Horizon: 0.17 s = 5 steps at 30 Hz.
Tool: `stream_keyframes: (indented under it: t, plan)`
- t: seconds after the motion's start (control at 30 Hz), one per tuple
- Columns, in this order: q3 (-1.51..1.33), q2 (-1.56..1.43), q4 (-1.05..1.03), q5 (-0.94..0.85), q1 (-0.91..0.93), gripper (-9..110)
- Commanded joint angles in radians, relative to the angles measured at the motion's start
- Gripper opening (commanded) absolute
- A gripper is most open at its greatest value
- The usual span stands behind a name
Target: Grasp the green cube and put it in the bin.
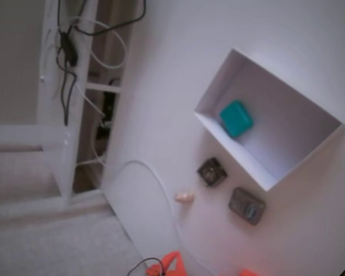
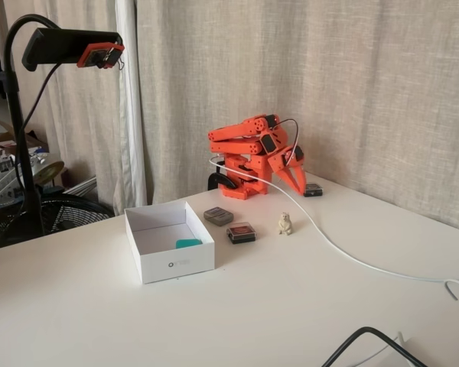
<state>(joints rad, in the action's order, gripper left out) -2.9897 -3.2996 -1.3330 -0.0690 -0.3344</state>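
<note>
Thin-walled white bin (image 2: 170, 264), matte rounded green cube (image 1: 236, 118) inside — tool (image 2: 297, 182) seemingly closed

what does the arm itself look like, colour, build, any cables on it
In a fixed view the arm is bright orange plastic, built from blocky segments with black motor blocks at the joints. A thin dark cable loops over its upper part. The gripper has pointed orange jaws. A white cable trails from its base across the table.
</note>
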Motion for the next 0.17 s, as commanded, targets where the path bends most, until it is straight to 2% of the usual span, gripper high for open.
stream_keyframes:
  t: [0.0,0.13]
  plan:
    - [0.048,-0.012,-0.003,-0.003,-0.003,-8]
    - [0.048,-0.012,-0.003,-0.003,-0.003,-8]
